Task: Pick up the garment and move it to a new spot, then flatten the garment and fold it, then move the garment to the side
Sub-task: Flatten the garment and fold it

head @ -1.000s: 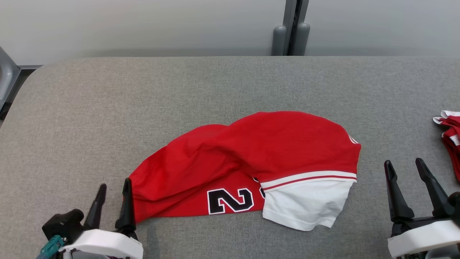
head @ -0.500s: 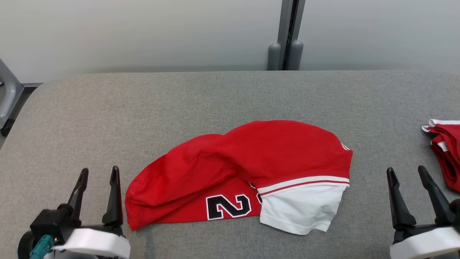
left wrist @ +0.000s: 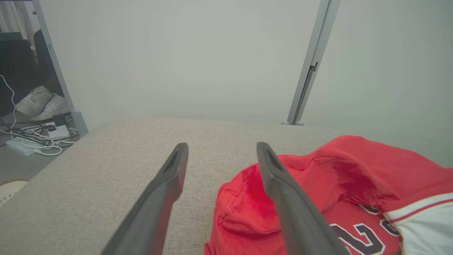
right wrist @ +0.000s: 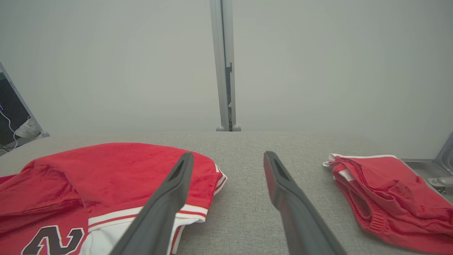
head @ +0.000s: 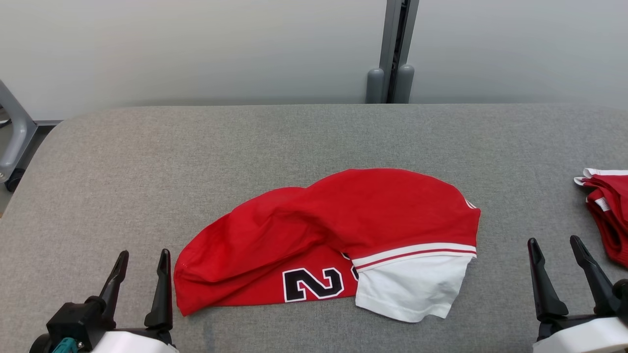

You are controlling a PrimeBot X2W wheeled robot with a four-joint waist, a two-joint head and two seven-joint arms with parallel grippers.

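Two grippers stand with fingers spread wide, holding nothing. The left gripper sits at 7 o'clock in the head view. Its inner finger is just beside the left edge of the red garment, which extends toward its 2 o'clock. The garment lies rumpled mid-way across the grey table, with a white panel and a black numeral along its near edge. From the right gripper, at 4 o'clock, the garment lies toward 9 o'clock, clearly apart. Another red cloth lies at that gripper's 1 o'clock.
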